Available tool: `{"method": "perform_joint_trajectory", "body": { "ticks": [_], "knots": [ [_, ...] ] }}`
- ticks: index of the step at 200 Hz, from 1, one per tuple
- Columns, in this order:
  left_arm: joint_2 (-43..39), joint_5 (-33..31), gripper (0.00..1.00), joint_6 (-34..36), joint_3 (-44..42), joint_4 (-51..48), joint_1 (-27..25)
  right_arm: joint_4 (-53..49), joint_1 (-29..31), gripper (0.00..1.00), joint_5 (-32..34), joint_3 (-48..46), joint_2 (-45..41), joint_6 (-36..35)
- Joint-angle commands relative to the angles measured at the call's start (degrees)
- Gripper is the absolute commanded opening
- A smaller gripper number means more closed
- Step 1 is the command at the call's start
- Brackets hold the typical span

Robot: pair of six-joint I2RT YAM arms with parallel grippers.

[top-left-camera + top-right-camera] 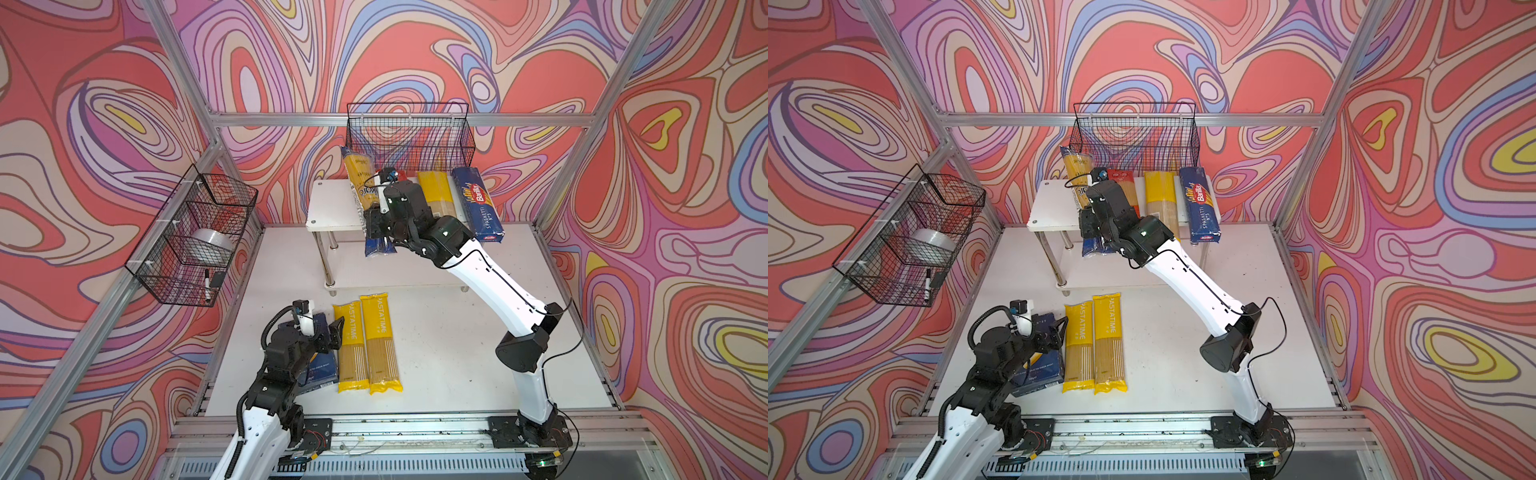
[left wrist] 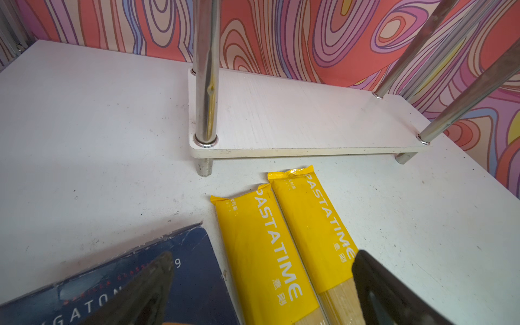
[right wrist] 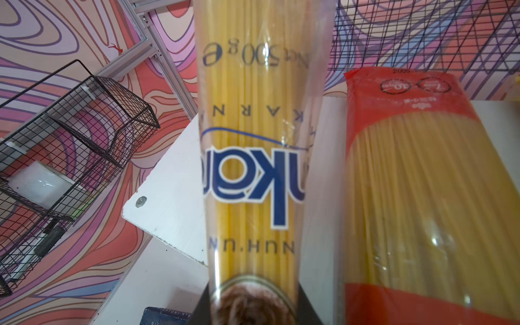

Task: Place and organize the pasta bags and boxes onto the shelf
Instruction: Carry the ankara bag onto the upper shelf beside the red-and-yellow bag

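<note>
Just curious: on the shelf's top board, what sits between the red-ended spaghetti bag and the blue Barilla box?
A yellow-ended spaghetti bag, lying flat, seen in both top views.

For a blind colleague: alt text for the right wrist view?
The right gripper holds a clear spaghetti bag with blue lettering, filling the centre over the shelf's top board. A red-ended bag lies alongside on the board; a wire basket hangs beyond.

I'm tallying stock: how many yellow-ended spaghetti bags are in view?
3. Two yellow-ended bags lie side by side on the table; a third lies on the shelf top, between the red-ended bag and the Barilla spaghetti box. The right arm may hide more.
</note>
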Motion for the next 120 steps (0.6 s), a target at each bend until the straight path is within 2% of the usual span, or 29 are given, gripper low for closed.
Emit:
{"method": "perform_joint_trajectory", "body": {
  "ticks": [1,25,70,120],
  "knots": [
    [-0.24,-0.01,1.0,0.28,0.84,0.71,-0.17,6.91,-1.01,0.19,2.25,3.16,0.89,0.51],
    [-0.18,-0.02,1.0,0.19,0.88,0.75,-0.16,7.01,-1.19,0.28,2.07,2.55,0.86,0.52],
    [-0.53,-0.02,1.0,0.29,0.72,0.64,-0.13,7.22,-1.28,0.33,1.21,2.0,0.86,0.89],
    [-0.62,-0.05,1.0,0.27,0.72,0.61,-0.16,6.92,-1.28,0.45,1.05,1.94,0.31,0.89]
  ]
}}
